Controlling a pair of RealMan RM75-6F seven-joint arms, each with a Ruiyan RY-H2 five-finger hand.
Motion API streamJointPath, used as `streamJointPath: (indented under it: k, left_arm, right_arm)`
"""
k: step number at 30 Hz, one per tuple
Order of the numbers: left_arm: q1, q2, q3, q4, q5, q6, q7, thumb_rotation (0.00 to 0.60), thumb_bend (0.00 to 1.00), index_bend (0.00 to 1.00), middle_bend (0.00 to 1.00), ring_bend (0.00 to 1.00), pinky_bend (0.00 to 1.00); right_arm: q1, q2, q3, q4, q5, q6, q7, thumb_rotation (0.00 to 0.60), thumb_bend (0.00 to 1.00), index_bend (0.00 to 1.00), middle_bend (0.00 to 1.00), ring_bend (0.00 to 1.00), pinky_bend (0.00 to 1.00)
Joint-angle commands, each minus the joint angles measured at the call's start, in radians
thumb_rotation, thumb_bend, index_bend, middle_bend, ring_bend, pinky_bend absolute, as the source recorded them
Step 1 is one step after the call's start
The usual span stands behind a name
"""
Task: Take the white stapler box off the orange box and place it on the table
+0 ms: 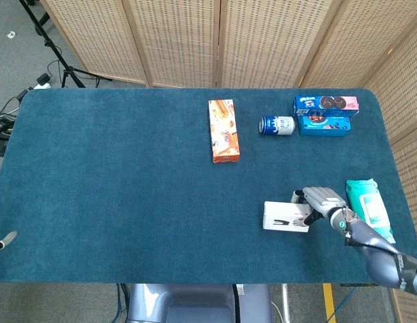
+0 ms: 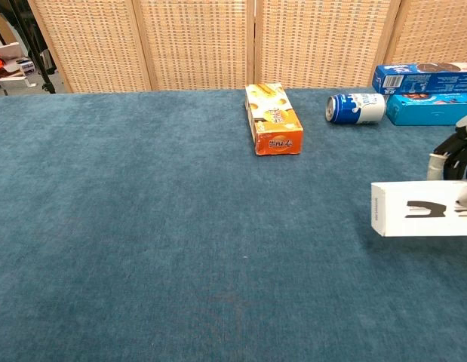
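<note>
The white stapler box [image 1: 286,217] is held in the air above the blue table [image 1: 127,188], over the near right part of the cloth, with a black stapler drawing on its upward and front faces; in the chest view the same box [image 2: 422,209] sits at the right edge of the picture, its left end face turned toward the camera. The right hand [image 1: 321,202] is at the box's right end with its fingers [image 1: 304,196] curled over the far edge of the box, so it holds the box; in the chest view only a small dark and white part of that hand [image 2: 453,158] shows above the box, and how tightly it grips cannot be told. The right forearm runs from the hand toward the near right corner of the table. Just to the right of the hand lies a green pack of wet wipes [image 1: 370,210], near the table's right edge. Well apart from the stapler box, toward the far middle of the table, the orange box [image 1: 223,131] lies flat with its long side running front to back. To its right a blue and white can [image 1: 277,125] lies on its side, and just beside the can two blue biscuit boxes [image 1: 324,115] are stacked one on the other. Behind the table stands a folding wicker screen [image 1: 215,40]. Only a fingertip of the left hand shows, at the left edge of the head view.
</note>
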Motion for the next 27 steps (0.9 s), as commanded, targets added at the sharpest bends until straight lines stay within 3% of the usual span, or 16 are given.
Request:
streamJointPath:
  k: [1,3,4,6,8,20,27]
  left_arm:
    - [0.0,-0.001,-0.001,-0.001,-0.001,0.001,0.002,0.6,0.0,0.0,0.0,0.0,0.0]
    - [0.0,-0.002,-0.001,-0.001,-0.002,0.0,0.004,0.6,0.0,0.0,0.0,0.0,0.0]
    - [0.0,-0.002,-0.001,-0.001,-0.002,0.0,0.004,0.6,0.0,0.0,0.0,0.0,0.0]
    - [0.0,-0.003,0.0,-0.001,-0.001,0.0,0.006,0.6,0.0,0.0,0.0,0.0,0.0]
    - [0.0,-0.003,0.0,-0.001,0.001,0.0,0.007,0.6,0.0,0.0,0.0,0.0,0.0]
    - [0.007,-0.002,0.003,-0.003,0.013,0.017,0.003,0.6,0.0,0.0,0.0,0.0,0.0]
    - [0.009,0.0,0.005,-0.002,0.019,0.021,-0.004,0.6,0.0,0.0,0.0,0.0,0.0]
  right_arm:
    - [0.057,-0.005,-0.043,0.04,0.049,-0.071,0.049,0.6,0.93,0.39,0.33,0.18,0.2]
    - [0.055,-0.007,-0.038,0.046,0.035,-0.078,0.072,0.6,0.64,0.17,0.07,0.03,0.13]
    - [0.047,-0.007,-0.027,0.046,0.02,-0.074,0.085,0.6,0.5,0.1,0.02,0.01,0.09]
    - [0.021,-0.007,-0.004,0.043,-0.023,-0.04,0.104,0.6,0.17,0.0,0.0,0.0,0.0]
    - [0.001,-0.009,0.009,0.04,-0.054,-0.008,0.113,0.6,0.03,0.0,0.0,0.0,0.0]
    - [-0.144,-0.021,0.06,-0.025,-0.314,0.259,0.144,0.6,0.0,0.0,0.0,0.0,0.0]
    - [-0.233,-0.074,0.024,-0.023,-0.538,0.396,0.121,0.6,0.0,0.01,0.0,0.0,0.0]
